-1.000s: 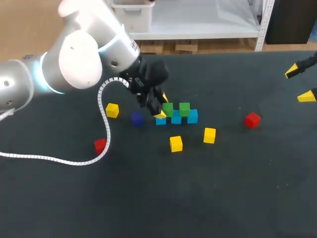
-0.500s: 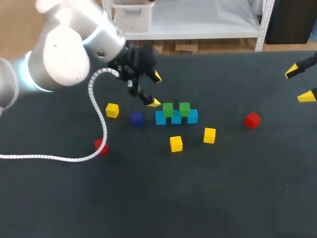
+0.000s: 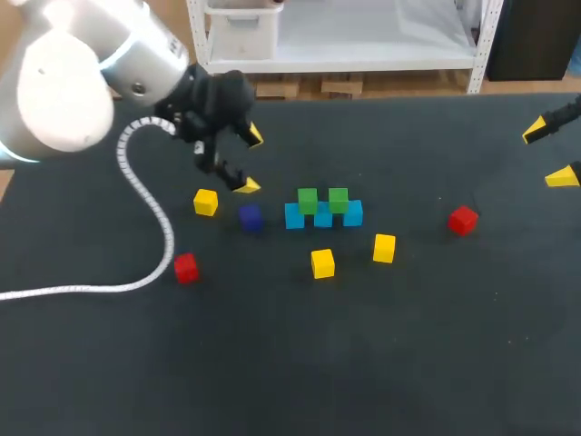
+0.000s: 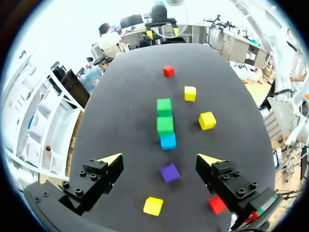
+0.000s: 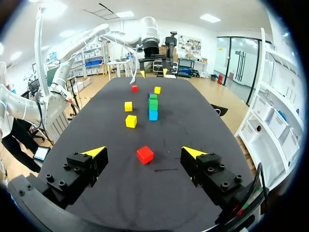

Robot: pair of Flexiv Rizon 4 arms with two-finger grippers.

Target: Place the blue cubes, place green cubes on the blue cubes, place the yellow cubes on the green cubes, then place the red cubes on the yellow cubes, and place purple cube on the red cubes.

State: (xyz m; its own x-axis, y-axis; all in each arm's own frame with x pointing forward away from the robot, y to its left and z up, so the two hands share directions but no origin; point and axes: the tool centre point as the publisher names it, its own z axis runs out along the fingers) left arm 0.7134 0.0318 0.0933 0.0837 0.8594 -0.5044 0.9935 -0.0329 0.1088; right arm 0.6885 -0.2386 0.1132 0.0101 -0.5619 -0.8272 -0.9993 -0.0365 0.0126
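Observation:
Three blue cubes (image 3: 323, 217) lie in a row mid-table, with two green cubes (image 3: 307, 200) on top of them. The purple cube (image 3: 250, 216) sits just left of the row. Yellow cubes lie at the left (image 3: 205, 202) and in front (image 3: 322, 263) (image 3: 384, 247). Red cubes rest at the front left (image 3: 186, 267) and at the right (image 3: 463, 220). My left gripper (image 3: 251, 161) hangs open and empty behind the purple cube (image 4: 169, 172), which lies under its fingers. My right gripper (image 3: 549, 154) is open at the far right, with a red cube (image 5: 145, 154) to its left.
A white cable (image 3: 136, 182) trails from my left arm across the table's left side. In the left wrist view a yellow cube (image 4: 153, 206) and a red cube (image 4: 217, 204) lie close under the gripper.
My left gripper has opened wide beside the green cubes and drawn back to the left and up, away from the stack. The right arm has not moved.

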